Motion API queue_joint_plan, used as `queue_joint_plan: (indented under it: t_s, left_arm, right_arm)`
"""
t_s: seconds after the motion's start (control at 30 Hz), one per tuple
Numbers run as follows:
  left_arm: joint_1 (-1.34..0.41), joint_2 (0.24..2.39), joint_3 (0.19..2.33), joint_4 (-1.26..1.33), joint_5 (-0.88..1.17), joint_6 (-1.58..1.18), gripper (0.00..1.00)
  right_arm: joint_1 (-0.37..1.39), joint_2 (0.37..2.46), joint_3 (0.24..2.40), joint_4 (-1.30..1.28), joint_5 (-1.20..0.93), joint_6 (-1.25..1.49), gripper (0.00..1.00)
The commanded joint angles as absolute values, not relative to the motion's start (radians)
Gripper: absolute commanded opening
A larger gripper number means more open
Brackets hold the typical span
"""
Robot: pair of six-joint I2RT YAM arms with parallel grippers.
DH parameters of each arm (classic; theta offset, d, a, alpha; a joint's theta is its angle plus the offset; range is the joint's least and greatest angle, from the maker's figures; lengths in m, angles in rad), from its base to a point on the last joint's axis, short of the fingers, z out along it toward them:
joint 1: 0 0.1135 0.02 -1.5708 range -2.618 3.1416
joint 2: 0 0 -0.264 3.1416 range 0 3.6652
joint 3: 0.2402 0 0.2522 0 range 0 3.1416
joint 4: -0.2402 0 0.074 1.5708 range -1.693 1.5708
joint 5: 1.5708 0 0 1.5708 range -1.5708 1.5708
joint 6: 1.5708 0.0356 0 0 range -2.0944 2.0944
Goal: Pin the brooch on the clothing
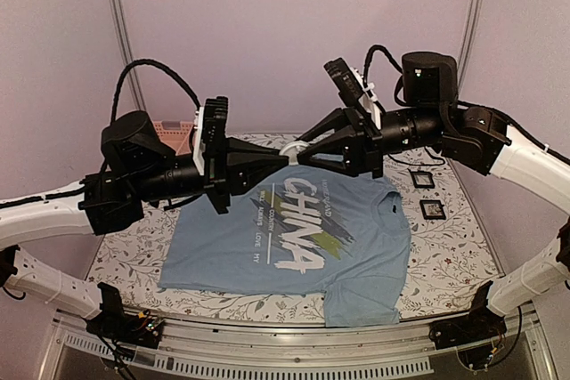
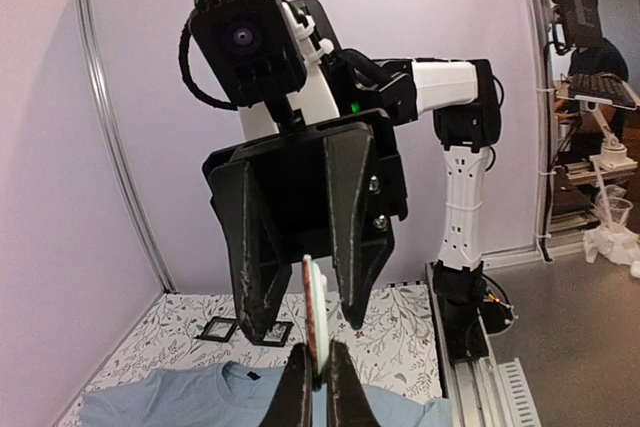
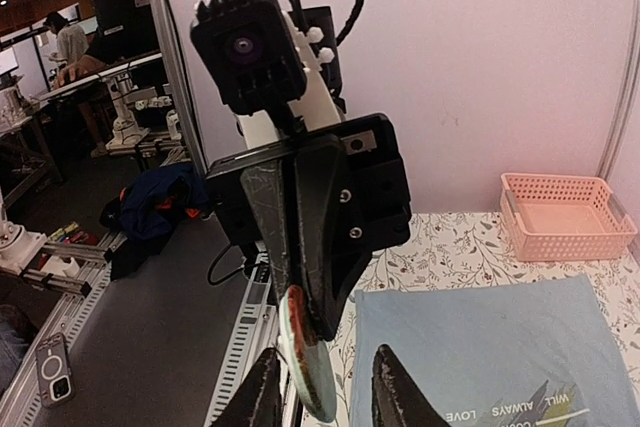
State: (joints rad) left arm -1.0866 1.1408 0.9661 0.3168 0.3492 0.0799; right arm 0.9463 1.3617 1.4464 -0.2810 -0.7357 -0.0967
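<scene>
From above, the two arms meet in the air over the far half of the table [image 1: 450, 255]. The left gripper [image 1: 287, 160] is pressed together on the brooch [image 1: 299, 145], which shows here only as a small pale arc between the two black heads. The right gripper [image 1: 305, 156] faces it with its fingers spread. Below them the clothing [image 1: 294, 238] lies flat in the middle of the tabletop, print up, its collar toward the right edge and one sleeve reaching the near edge. A pink basket [image 1: 174, 135] sits at the far left corner.

In the left wrist view, the left gripper [image 2: 318, 367] pinches the brooch [image 2: 314, 312] edge-on. It is a thin upright sliver, pale with a reddish rim, standing up from the closed fingertips. The right gripper [image 2: 310, 325] hangs opposite, its two dark fingers [image 2: 250, 267] apart on either side of the sliver. Whether they touch it cannot be told. The clothing [image 2: 200, 397] lies below.

In the right wrist view, the brooch [image 2: 314, 312] turns more of its face. The brooch [image 3: 305, 367] is a round disc, pale yellow-green with an orange-red rim, clamped at its upper part by the left gripper [image 3: 312, 325]. The right gripper [image 3: 325, 392] is partly open, the disc just beside its left finger. The clothing [image 3: 480, 347] and basket [image 3: 560, 217] lie beyond.
</scene>
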Motion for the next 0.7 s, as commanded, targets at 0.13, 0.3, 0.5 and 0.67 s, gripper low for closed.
queue_joint_plan:
  t_s: [0.13,0.3,0.5,0.67]
  left_arm:
    - [-1.109,1.055,0.977,0.208,0.179,0.183,0.00]
    - [-1.110,1.029,0.994,0.108,0.091,0.249,0.00]
    - [-1.116,1.014,0.996,0.011,0.009,0.297,0.00]
    - [-1.126,1.014,0.989,-0.058,-0.052,0.301,0.00]
  right_arm:
    - [0.945,1.292,1.459,-0.389,-0.638,-0.174,0.56]
    - [0.945,1.253,1.487,-0.478,-0.556,-0.219,0.65]
    - [0.945,1.237,1.477,-0.474,-0.498,-0.222,0.64]
    - [0.946,1.220,1.444,-0.422,-0.467,-0.232,0.64]
